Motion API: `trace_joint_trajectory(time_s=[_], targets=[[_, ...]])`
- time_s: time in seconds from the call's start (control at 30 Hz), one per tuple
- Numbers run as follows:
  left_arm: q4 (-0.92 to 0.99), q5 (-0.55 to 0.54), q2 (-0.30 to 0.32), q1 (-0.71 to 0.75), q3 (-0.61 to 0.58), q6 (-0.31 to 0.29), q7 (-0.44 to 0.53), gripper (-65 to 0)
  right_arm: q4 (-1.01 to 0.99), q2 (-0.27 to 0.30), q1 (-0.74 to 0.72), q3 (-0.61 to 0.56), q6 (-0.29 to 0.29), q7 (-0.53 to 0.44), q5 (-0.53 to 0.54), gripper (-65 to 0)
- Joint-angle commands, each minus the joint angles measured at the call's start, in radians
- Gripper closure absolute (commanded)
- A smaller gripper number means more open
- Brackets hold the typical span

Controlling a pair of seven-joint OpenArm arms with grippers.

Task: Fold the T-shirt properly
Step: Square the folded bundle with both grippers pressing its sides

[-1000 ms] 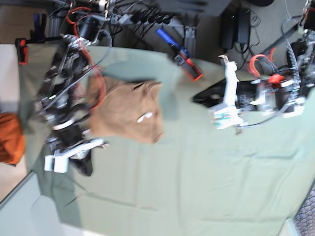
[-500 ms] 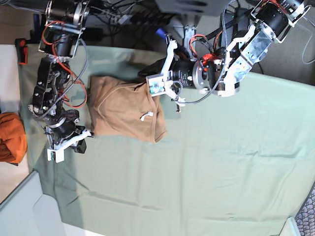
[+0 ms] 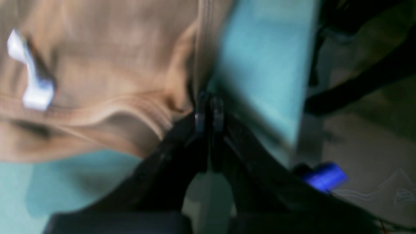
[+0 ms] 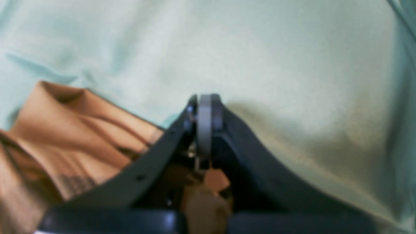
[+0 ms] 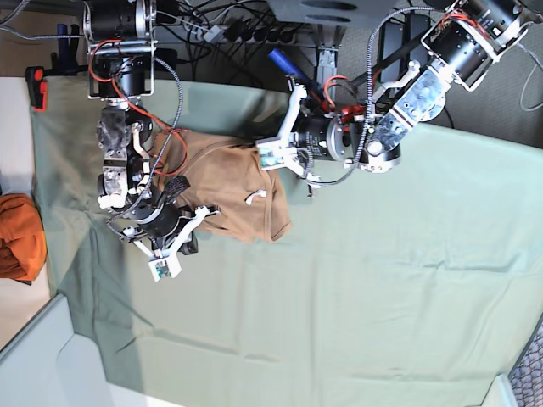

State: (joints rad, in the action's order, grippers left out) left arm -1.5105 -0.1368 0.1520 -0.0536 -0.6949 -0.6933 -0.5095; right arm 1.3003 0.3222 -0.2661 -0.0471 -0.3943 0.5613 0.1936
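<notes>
The light orange-tan T-shirt (image 5: 216, 186) lies folded into a compact rectangle on the green cloth, its white tag (image 5: 254, 197) showing near the right edge. My left gripper (image 5: 257, 151) is shut, with its tips against the shirt's (image 3: 107, 65) far right edge seam. The blur hides whether any fabric is pinched. The tag (image 3: 32, 87) sits off to the left of the left gripper (image 3: 208, 112). My right gripper (image 5: 188, 244) is shut by the shirt's near left corner. Its tips (image 4: 204, 110) are over bare green cloth, with the shirt (image 4: 71, 143) just beside them.
A sage-green cloth (image 5: 382, 297) covers the table. A bunched vivid-orange cloth (image 5: 19, 237) lies at the left edge. A red and black clamp (image 5: 36, 86) sits at the far left corner. Cables and a blue tool (image 5: 284, 61) lie beyond the far edge.
The left arm swung in from the right and now reaches the shirt's far right edge. The right arm moved from the left toward the shirt's near corner. Both grippers stayed shut.
</notes>
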Motion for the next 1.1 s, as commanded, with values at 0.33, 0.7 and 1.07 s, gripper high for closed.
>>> trace_joint_trajectory(time_s=[0.33,0.7,1.07], targets=[[0.165,0.006,-0.008,-0.138,0.014,-0.005,0.072,-0.6,0.016,0.148,-0.015,0.005,-0.114,0.016,0.057,0.0],[0.291,0.011,0.008,-0.248,0.127,-0.005,0.081,-0.6,0.029,0.184,0.098,0.005,-0.115,0.076,0.248,0.0],[0.296,-0.002,0.061,-0.345,0.127,-0.005,0.103,-0.6,0.27,0.154,0.309,0.005,-0.115,0.124,0.327,0.0]])
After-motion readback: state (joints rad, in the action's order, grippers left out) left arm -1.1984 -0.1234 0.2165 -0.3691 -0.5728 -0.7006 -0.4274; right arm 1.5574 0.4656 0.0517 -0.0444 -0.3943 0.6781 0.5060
